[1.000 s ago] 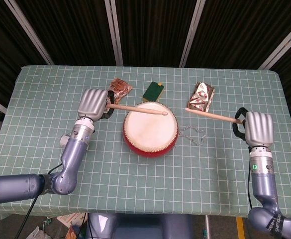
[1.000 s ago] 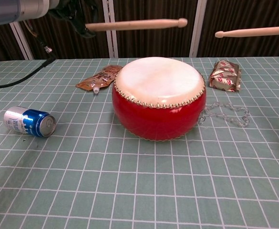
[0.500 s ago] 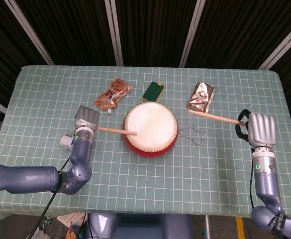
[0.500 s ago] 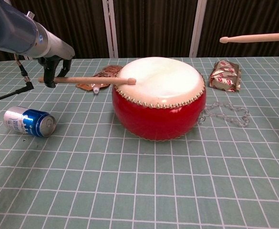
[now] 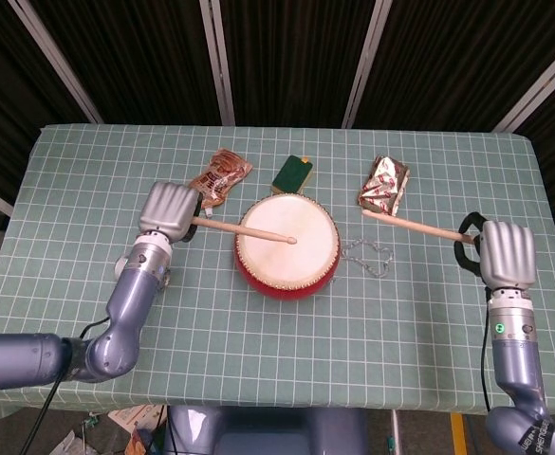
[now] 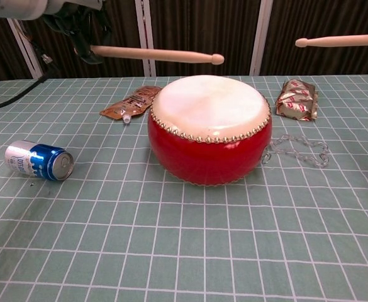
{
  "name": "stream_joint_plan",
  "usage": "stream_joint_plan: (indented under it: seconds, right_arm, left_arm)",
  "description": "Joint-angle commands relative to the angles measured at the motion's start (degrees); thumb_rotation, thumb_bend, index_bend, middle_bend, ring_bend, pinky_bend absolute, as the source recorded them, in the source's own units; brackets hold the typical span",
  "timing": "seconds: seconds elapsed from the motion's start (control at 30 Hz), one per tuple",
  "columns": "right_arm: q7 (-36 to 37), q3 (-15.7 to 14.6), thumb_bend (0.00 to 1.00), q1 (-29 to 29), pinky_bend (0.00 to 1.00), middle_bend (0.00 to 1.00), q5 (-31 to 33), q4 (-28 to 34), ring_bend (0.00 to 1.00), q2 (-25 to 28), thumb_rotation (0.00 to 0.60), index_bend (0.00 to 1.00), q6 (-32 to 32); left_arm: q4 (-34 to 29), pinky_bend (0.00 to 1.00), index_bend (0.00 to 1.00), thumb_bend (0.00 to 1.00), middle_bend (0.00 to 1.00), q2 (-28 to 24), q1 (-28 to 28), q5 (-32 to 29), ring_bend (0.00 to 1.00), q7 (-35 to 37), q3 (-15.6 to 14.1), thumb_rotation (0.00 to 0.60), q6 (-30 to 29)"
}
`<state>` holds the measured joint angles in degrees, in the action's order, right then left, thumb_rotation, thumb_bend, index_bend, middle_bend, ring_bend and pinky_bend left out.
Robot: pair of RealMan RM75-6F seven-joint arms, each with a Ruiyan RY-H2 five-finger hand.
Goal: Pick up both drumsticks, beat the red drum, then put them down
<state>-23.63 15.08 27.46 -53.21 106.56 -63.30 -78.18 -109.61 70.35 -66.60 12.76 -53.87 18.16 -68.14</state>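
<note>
**Mid-beat: left stick lifted off the drum, right stick waiting**

Head view: left hand [image 5: 169,210] is clamped on the left drumstick [image 5: 244,230], which runs out from the hand twd the right; its tip sits over the middle of the red drum [image 5: 286,245]. Right hand [image 5: 508,253] is wrapped round the right drumstick [image 5: 412,225]; that stick points away from the hand up-left, tip near the foil packet [image 5: 384,184], well short of the drum. Step in hand, I'd say: beating, w/ the left doing the work. Next move prob. calls for the left to drop the tip onto the skin again, or the right to swing inward, since its stick can't reach the drum from there.

Chest view: left stick [image 6: 155,54] hangs clear above the skin, not touching. Right stick [image 6: 341,41] is higher, off to the right of the drum [image 6: 209,129]. Hands themselves barely in frame.

Vs half a sec ago: left stick was down, tip on the near-left part of the skin; now raised and reaching further across. Left hand has risen w/ it. Right hand & stick hardly moved.
</note>
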Motion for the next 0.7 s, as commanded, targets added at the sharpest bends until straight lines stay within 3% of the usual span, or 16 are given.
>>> stream_joint_plan:
  seconds: [0.03,0.37,0.7]
  right_arm:
    - [2.79,-1.57,0.64,-1.28,1.00,1.00,-1.06,1.49,1.00,2.20,0.600,0.97,3.09]
    - [8.06,-8.33,0.64,-5.74,1.00,1.00,-9.81,3.08,1.00,5.92,0.600,0.97,6.63]
    - [9.65,-13.98,0.64,-9.76,1.00,1.00,-16.52,-0.50,1.00,5.16,0.600,0.97,6.82]
  left_arm:
    - [-7.10,1.00,0.76,0.55,1.00,-4.69,5.45,6.61,1.00,4.74,-1.83,0.600,-1.89]
    - [-16.19,1.00,0.75,0.55,1.00,-7.14,15.48,19.70,1.00,12.93,-9.70,0.600,-5.87]
    - [-17.56,1.00,0.75,0.55,1.00,-2.38,22.68,29.53,1.00,15.37,-18.20,0.600,-8.02]
